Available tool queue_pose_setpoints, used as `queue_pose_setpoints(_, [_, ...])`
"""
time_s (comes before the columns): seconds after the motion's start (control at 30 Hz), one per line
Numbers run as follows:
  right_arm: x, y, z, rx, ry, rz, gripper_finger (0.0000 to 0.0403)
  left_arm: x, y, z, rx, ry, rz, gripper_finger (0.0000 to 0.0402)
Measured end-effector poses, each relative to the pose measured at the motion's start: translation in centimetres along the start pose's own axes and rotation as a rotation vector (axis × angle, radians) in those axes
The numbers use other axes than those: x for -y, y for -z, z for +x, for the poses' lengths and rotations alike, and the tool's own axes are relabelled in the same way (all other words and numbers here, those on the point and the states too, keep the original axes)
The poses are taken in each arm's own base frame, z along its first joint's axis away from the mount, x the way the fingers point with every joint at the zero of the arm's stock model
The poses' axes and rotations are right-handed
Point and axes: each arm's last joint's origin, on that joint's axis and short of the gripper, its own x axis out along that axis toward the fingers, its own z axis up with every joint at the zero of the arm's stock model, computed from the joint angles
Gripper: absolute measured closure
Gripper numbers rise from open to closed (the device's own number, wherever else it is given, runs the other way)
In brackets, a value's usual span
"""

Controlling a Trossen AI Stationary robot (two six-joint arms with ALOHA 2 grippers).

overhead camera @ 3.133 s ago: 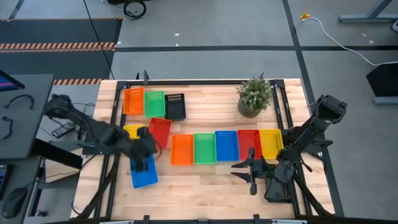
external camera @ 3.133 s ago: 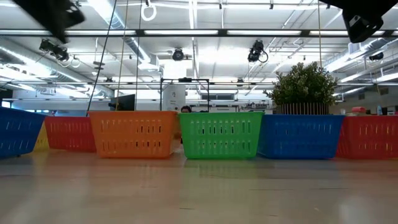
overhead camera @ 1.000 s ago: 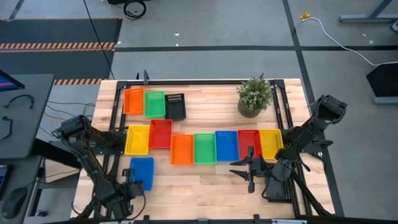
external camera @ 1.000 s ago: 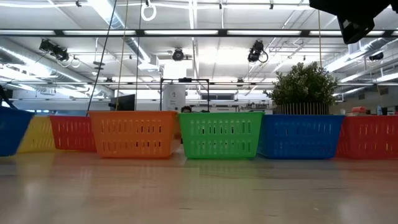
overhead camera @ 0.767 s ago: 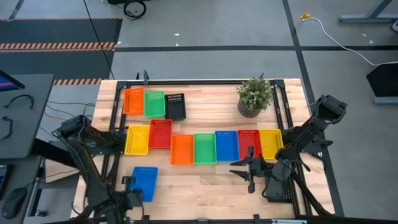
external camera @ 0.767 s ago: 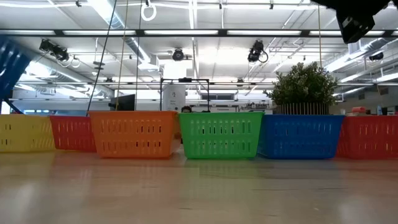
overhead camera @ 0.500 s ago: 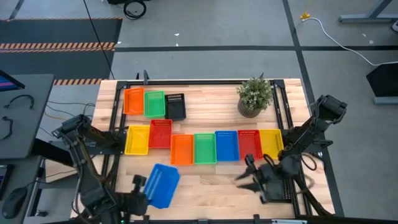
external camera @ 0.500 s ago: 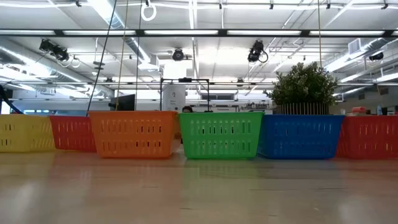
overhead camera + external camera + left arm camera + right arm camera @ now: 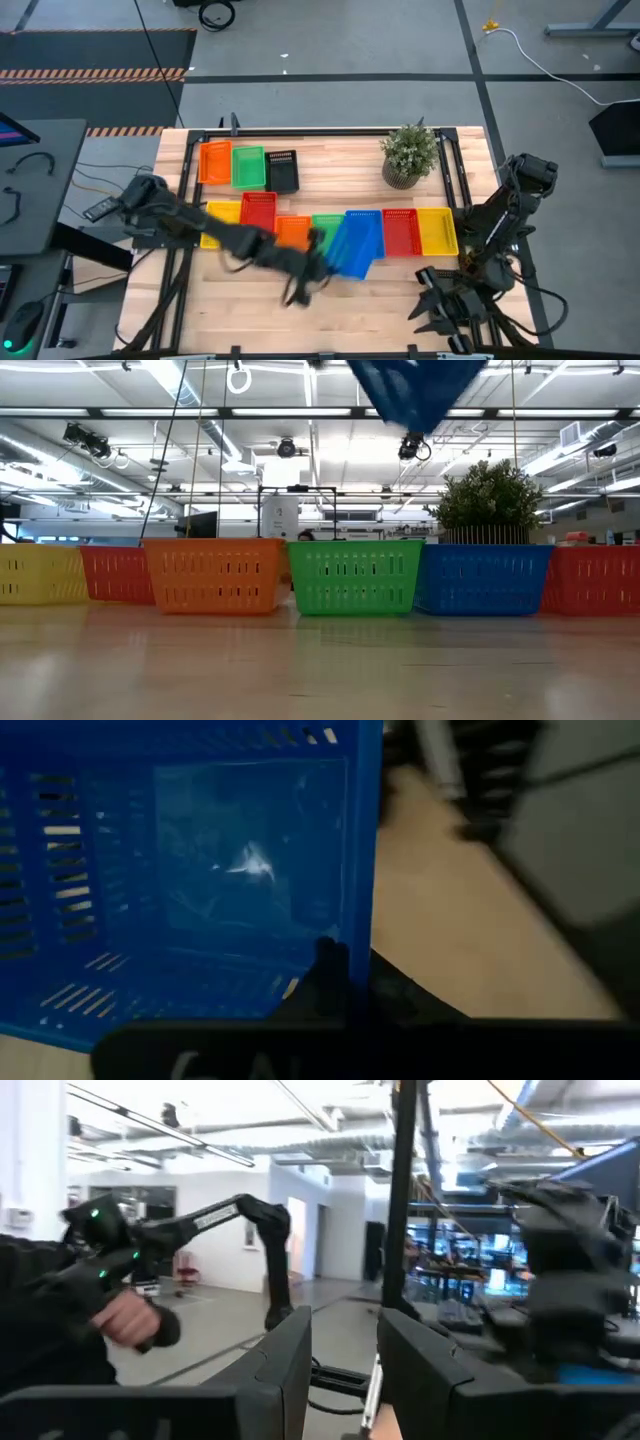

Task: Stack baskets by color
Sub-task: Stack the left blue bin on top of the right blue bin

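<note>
My left gripper (image 9: 316, 247) reaches over the middle of the near row, shut on a blue basket (image 9: 350, 252) that hangs tilted above the row's green basket (image 9: 326, 224) and blue basket (image 9: 366, 222). The low view shows the held basket (image 9: 415, 385) high above the table. The same row holds yellow (image 9: 220, 212), red (image 9: 258, 210) and orange (image 9: 292, 232) baskets on the left, and red (image 9: 400, 232) and yellow (image 9: 437, 230) on the right. My right gripper (image 9: 440, 312) stands open and holds nothing at the near right corner. My left gripper pinches one side wall of the blue basket at its rim (image 9: 362, 935). One finger (image 9: 328, 970) is inside the basket and the other outside. The fingers come from the table's left, slanting down. The basket is lifted clear and tilted, its open side toward the wrist camera.
Orange (image 9: 214, 162), green (image 9: 248, 167) and black (image 9: 283, 172) baskets stand in a far row. A potted plant (image 9: 410, 155) stands at the far right. Bare wood lies along the near edge. A person's hand (image 9: 130, 1320) shows beyond the table in the right wrist view.
My left gripper has swung the blue basket up from the near left corner toward the table's right and far side, and has turned. The basket is now tilted above the middle of the row. My right gripper has drawn back toward the near right corner and tipped upward.
</note>
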Motion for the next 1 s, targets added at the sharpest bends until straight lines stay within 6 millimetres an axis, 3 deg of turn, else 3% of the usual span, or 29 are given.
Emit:
queue_pose_setpoints(0.17, [-0.4, -0.1, -0.5, -0.032, 0.074, 0.0, 0.028, -3.2, 1.0, 4.6, -0.01, -0.083, -0.06, 0.0398])
queue_pose_setpoints(0.43, [-0.4, 0.1, -0.5, -0.049, 0.092, -0.01, 0.028, -3.1, 3.7, 10.3, -0.228, -0.156, -0.091, 0.0398])
queue_pose_setpoints(0.53, [-0.4, 0.1, -0.5, -0.057, 0.094, -0.017, 0.028, -2.8, 4.2, 11.4, -0.284, -0.192, -0.076, 0.0398])
queue_pose_setpoints(0.83, [-0.4, 0.4, -0.5, -0.075, 0.098, -0.024, 0.028, -2.8, 3.0, 11.2, -0.334, -0.191, -0.127, 0.0397])
queue_pose_setpoints(1.0, [-0.4, 0.4, -0.5, -0.08, 0.112, -0.023, 0.028, -2.7, 3.9, 11.4, -0.366, -0.133, -0.173, 0.0397])
